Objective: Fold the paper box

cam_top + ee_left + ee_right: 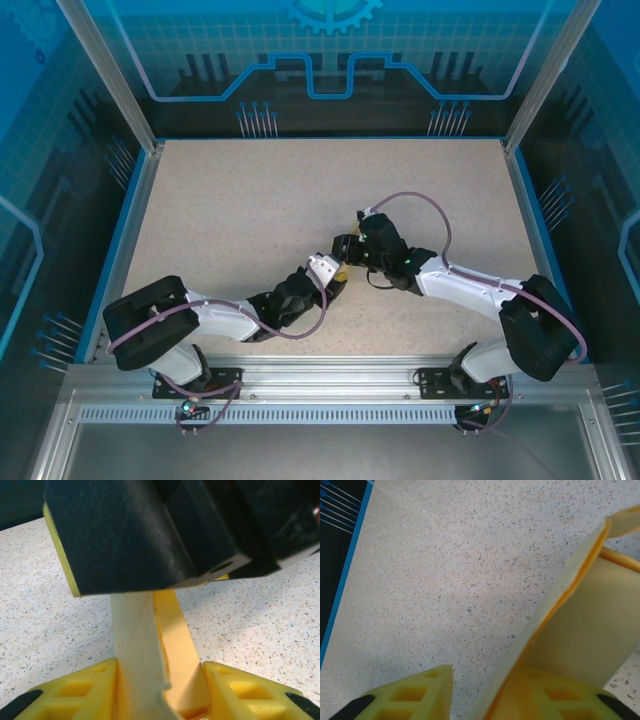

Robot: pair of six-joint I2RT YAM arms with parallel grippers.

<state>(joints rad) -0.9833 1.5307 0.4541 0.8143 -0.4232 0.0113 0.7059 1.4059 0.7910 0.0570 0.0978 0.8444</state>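
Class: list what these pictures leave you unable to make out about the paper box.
1. Shape of the paper box: top external, tiny, mostly covered by left pincer and right pincer.
2. Its top: left wrist, hidden by a black block.
3. Whether the left pincer presses it: left wrist, bottom edge cuts off the fingers.
4. Its far side: right wrist, cut by the right edge.

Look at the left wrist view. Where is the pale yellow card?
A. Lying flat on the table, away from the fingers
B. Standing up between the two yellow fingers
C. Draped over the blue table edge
B: the paper box rises upright between the yellow fingers of the left gripper.
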